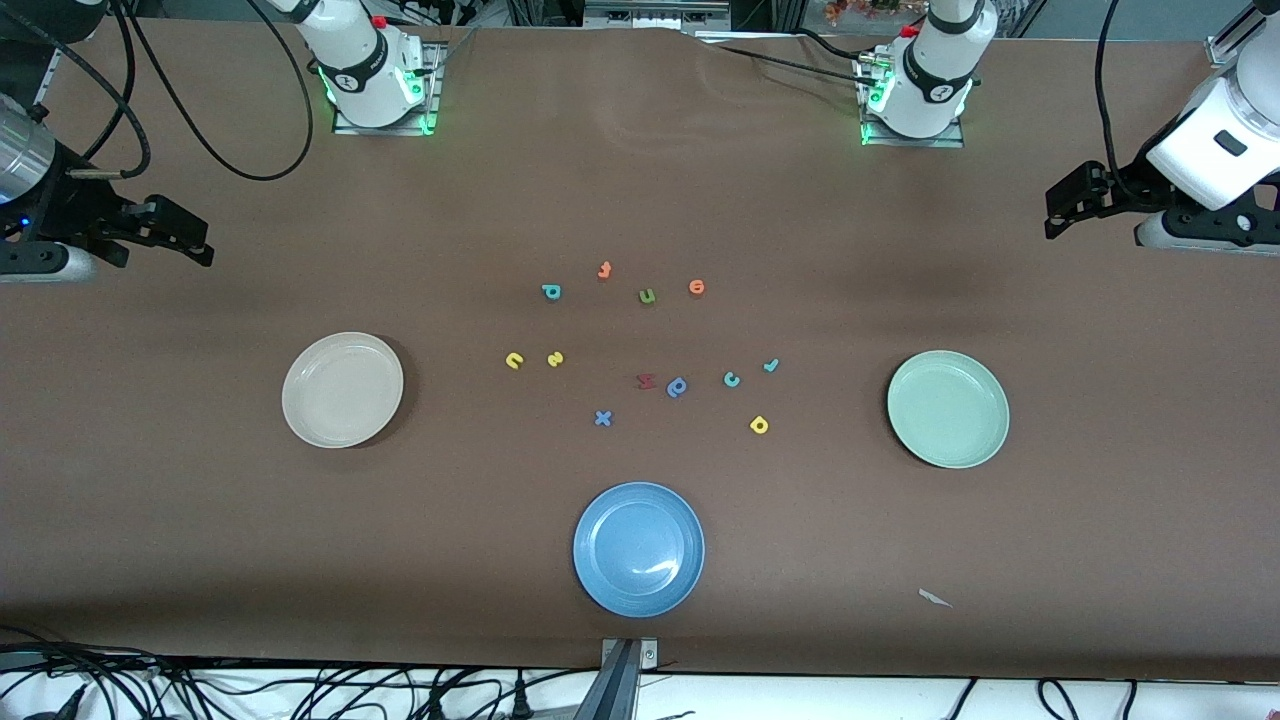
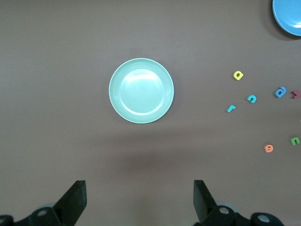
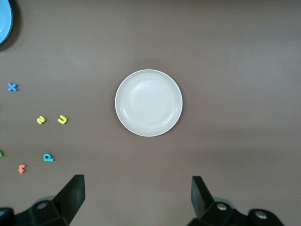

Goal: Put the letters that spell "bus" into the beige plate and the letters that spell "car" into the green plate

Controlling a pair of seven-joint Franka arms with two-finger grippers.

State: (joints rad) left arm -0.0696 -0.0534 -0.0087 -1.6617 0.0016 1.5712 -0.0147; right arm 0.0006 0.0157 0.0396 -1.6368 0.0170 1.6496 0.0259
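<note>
The beige plate (image 1: 342,389) (image 3: 148,102) lies toward the right arm's end, the green plate (image 1: 948,408) (image 2: 141,91) toward the left arm's end. Between them lie the yellow "u" (image 1: 514,360) (image 3: 62,119), yellow "s" (image 1: 555,359) (image 3: 41,119) and teal "b" (image 1: 551,291) (image 3: 48,157), then the teal "c" (image 1: 731,379) (image 2: 251,98), teal "r" (image 1: 770,366) (image 2: 230,108) and yellow "a" (image 1: 759,425) (image 2: 238,75). My right gripper (image 1: 195,240) (image 3: 138,188) hangs open and empty high over its end of the table. My left gripper (image 1: 1060,210) (image 2: 139,188) does the same at its end.
A blue plate (image 1: 638,548) sits nearest the front camera. Other letters lie in the middle: orange "t" (image 1: 604,270), olive "u" (image 1: 647,296), orange "e" (image 1: 697,287), a red letter (image 1: 646,381), a blue rounded letter (image 1: 677,387), a blue "x" (image 1: 603,418). A paper scrap (image 1: 934,598) lies near the front edge.
</note>
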